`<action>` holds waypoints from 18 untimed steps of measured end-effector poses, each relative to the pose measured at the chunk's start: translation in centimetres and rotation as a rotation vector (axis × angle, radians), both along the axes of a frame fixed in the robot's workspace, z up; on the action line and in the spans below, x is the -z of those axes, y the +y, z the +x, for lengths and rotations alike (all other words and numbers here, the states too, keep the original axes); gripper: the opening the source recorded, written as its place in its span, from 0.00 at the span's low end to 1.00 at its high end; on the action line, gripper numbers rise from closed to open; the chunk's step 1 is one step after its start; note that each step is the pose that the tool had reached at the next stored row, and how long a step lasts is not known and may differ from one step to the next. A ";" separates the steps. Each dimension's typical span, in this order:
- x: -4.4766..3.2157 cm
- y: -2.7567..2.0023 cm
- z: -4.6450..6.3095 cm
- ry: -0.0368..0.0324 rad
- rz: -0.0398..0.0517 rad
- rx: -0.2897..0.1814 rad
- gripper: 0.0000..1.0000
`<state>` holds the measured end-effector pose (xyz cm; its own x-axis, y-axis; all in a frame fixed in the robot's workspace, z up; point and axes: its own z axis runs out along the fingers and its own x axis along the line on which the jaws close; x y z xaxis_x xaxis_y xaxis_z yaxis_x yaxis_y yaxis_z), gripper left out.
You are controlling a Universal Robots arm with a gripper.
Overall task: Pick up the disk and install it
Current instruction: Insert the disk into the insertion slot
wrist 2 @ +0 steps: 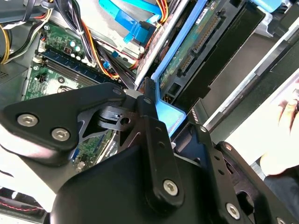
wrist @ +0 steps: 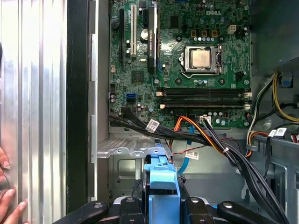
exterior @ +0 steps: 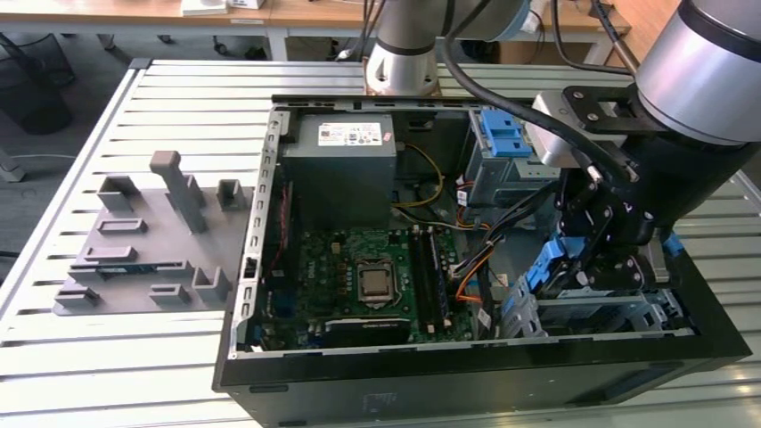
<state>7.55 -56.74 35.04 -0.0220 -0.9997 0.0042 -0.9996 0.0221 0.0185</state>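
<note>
Gripper [wrist: 161,201] was clamped on the blue bracket of the disk [wrist 2: 202,41], poised over the cage [exterior: 618,314] in the case's [exterior: 452,379] near corner, exterior view's right; best lowered slowly, square to the cage rails, clear of the cables [wrist: 219,145].

Slatted metal table [exterior: 167,98] spread across exterior view, pale ribs evenly lit. Wooden desks [exterior: 119,11] ranged along 11 to 1 o'clock edge, white legs seen beneath. Black mesh bin [exterior: 27,87] placed on grey floor [exterior: 36,192] at 10 o'clock. Floor strip seen down 9 o'clock side.
</note>
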 end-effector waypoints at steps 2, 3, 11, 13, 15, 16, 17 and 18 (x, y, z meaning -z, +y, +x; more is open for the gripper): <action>0.01 0.00 0.0 0.0000 0.0002 0.000 0.36; 0.01 0.00 0.0 0.0000 0.0002 0.000 0.36; 0.01 0.00 0.0 0.0000 0.0000 0.000 0.44; 0.01 0.00 0.0 0.0000 -0.0001 0.000 0.42; 0.01 0.00 0.0 0.0000 -0.0001 0.000 0.30; 0.01 0.00 0.0 0.0000 -0.0001 0.000 0.30; 0.01 0.00 0.0 0.0000 -0.0001 0.000 0.24; 0.01 0.00 0.0 0.0000 -0.0002 0.000 0.18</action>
